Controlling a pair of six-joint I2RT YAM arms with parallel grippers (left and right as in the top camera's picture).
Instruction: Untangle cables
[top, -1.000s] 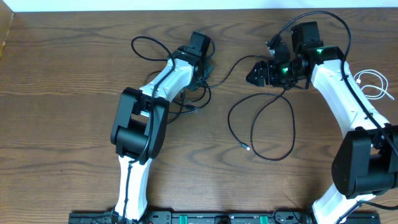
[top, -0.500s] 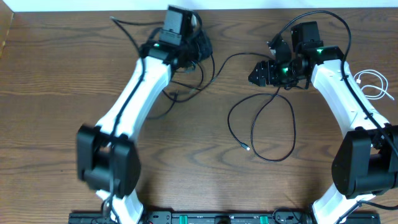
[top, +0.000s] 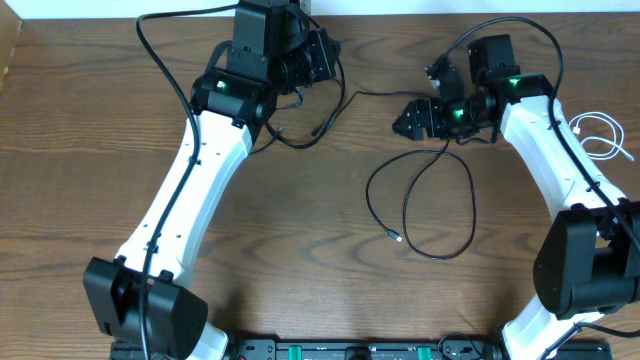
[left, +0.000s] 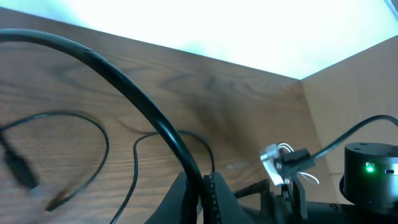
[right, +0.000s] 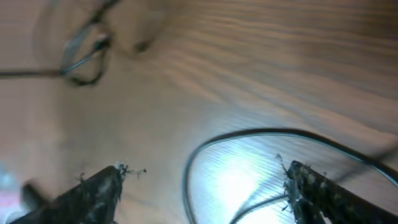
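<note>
Now held: the left black cable (top: 300, 146) hangs bunched from your left gripper, well above the table (top: 80, 200), left of centre. One slack bight hangs back toward you below the grip.
Change: in the last second your left arm rose high above the table and took the bunch with it. The right arm and the loops beneath it did not shift.
Link: the bridging strand (top: 378, 93), the thin black run between your two grippers, sagged a second ago and now lies almost straight.
Meaning: I judge the pull is taking up slack, not yet separating anything. The strand still ties the left bunch to the right side, and I cannot tell which cord it belongs to.
Long axis: the bridging strand runs left to right, roughly parallel to the far edge. The right black cable (top: 369, 197) lies in open loops drawn out from far to near, its plug end (top: 397, 237) pointing roughly toward the near edge.
Outlier: the white cable (top: 600, 140) is coiled at the right edge beside your right arm, well apart from both black ones.
Left tool: your left gripper (top: 325, 58) is pressed together. The wrist view shows a black cord running into the closed fingers (left: 208, 193), so read it as pinching the left black cable.
Right tool: your right gripper (top: 405, 122) is spread wide and holds nothing. It sits over the far end of the loops, with cord on the wood below its fingers (right: 311, 190); whether it touches any, I cannot tell.
</note>
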